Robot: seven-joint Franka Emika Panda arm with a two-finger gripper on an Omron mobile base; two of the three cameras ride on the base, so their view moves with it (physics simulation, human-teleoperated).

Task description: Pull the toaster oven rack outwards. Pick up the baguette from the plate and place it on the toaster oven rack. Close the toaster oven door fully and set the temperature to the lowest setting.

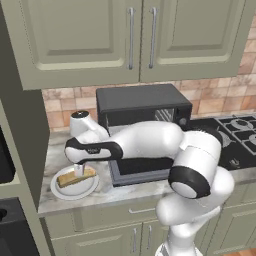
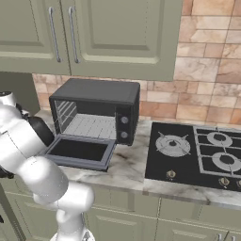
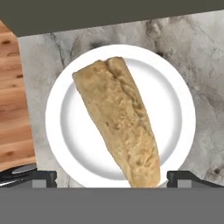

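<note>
The baguette (image 3: 118, 127) lies slantwise across the white plate (image 3: 65, 131) on the marble counter. My gripper (image 3: 113, 178) is open just above it, one fingertip (image 3: 41, 178) on each side of the bread's near end, nothing held. From the left base view the gripper (image 1: 78, 170) points down onto the baguette (image 1: 72, 177) and plate (image 1: 75, 189), left of the toaster oven (image 1: 142, 102). The toaster oven door (image 2: 80, 151) hangs open and flat. The toaster oven rack (image 2: 92, 126) shows in the cavity, its front edge at the opening.
A black gas stove (image 2: 202, 150) sits right of the oven. Green wall cabinets (image 1: 130, 35) hang low over the oven. A tall dark unit (image 1: 15, 150) borders the plate's left. The counter's front edge (image 1: 100, 200) runs close to the plate.
</note>
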